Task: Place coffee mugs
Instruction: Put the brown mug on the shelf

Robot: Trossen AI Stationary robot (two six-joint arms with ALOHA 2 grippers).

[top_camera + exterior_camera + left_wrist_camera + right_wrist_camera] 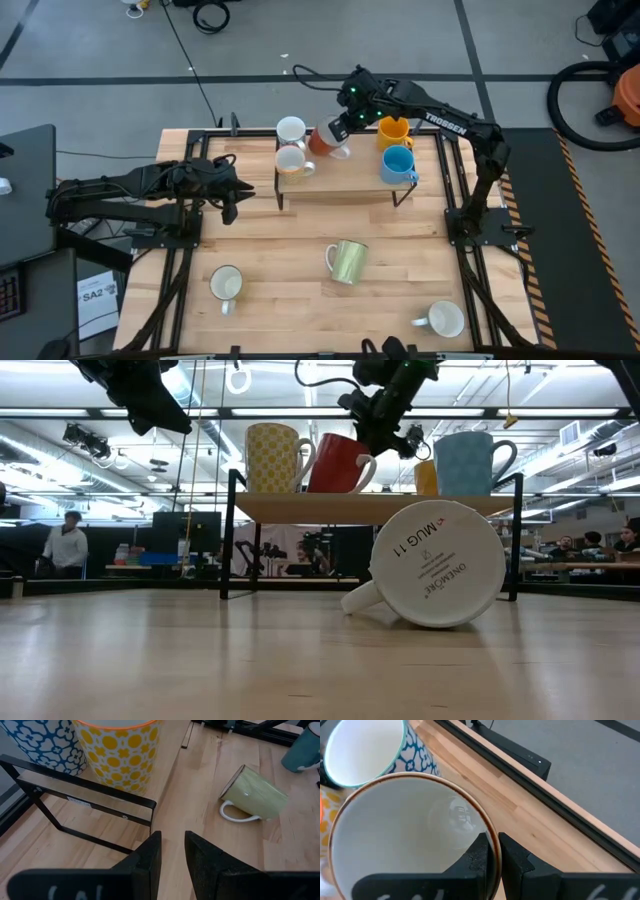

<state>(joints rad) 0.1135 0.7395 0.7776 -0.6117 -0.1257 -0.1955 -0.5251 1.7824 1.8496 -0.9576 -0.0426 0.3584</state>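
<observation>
One red mug (pixel 324 138) with a white inside is held by its thin rim on the wooden shelf (pixel 345 185), between two patterned mugs (pixel 291 146) and the orange (pixel 393 131) and blue (pixel 397 163) ones. The right gripper (pixel 338 130) has its jaws pinched shut on that rim. A smooth green mug (pixel 349 261) lies tipped on the tabletop (pixel 290 250). The left gripper (pixel 232 190) hangs beside the shelf, jaws a little apart, nothing held.

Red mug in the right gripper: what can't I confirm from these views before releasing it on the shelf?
1. Low view: the front edge of the wooden shelf hides the base of the tilted red ceramic mug; contact unclear.
2. Right wrist view: the right gripper pinches its rim; handle and base are cut off by the picture's edges.
3. Low view: the orange-yellow ceramic mug is mostly hidden behind the light blue ceramic mug.
</observation>
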